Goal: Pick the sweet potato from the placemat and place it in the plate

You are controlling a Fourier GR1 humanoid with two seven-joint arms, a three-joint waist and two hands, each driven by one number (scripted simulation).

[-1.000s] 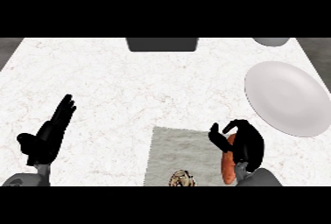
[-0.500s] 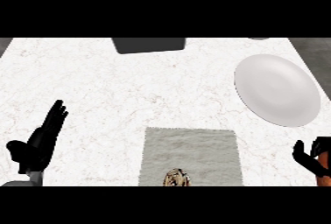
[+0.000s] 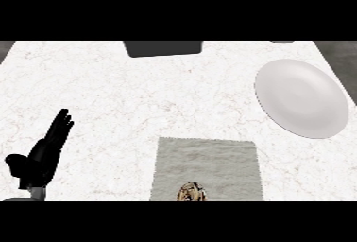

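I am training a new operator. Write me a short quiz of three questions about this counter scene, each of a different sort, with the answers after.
1. True or false: the sweet potato lies in the plate.
2. Multiple choice: which hand shows in the head view? A) only the left hand; B) only the right hand; C) both.
3. Short answer: what lies at the near edge of the placemat?

Key
1. False. The plate holds nothing, and no sweet potato shows anywhere in the view.
2. A. It is open, fingers straight, resting at the lower left.
3. A small brownish object, partly cut off by the view's edge; what it is cannot be told.
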